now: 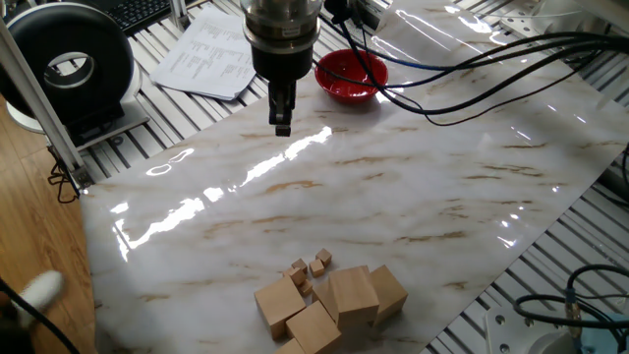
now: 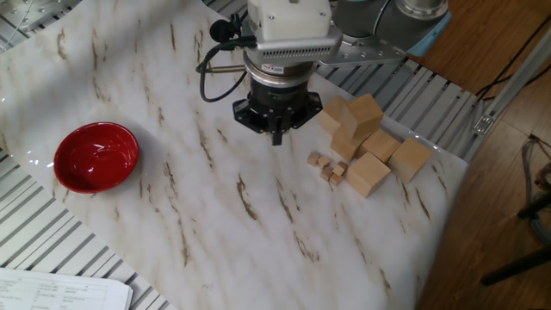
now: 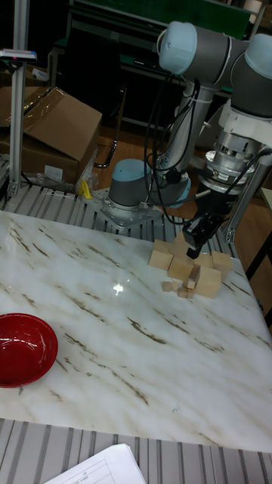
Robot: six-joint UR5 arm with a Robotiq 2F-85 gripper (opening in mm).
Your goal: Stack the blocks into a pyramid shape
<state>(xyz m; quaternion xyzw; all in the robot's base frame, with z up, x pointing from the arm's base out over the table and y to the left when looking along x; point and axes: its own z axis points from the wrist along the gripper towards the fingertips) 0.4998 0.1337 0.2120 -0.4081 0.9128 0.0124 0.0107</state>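
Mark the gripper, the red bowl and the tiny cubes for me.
gripper (image 1: 282,125), one fixed view, fingertips.
red bowl (image 2: 95,156), the other fixed view, inner floor.
tiny cubes (image 2: 328,167), the other fixed view, cluster middle.

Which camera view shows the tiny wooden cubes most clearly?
The other fixed view: the tiny wooden cubes lie unobstructed beside the large blocks. One fixed view shows them smaller, near the bottom edge; the tall fixed view shows them small and indistinct.
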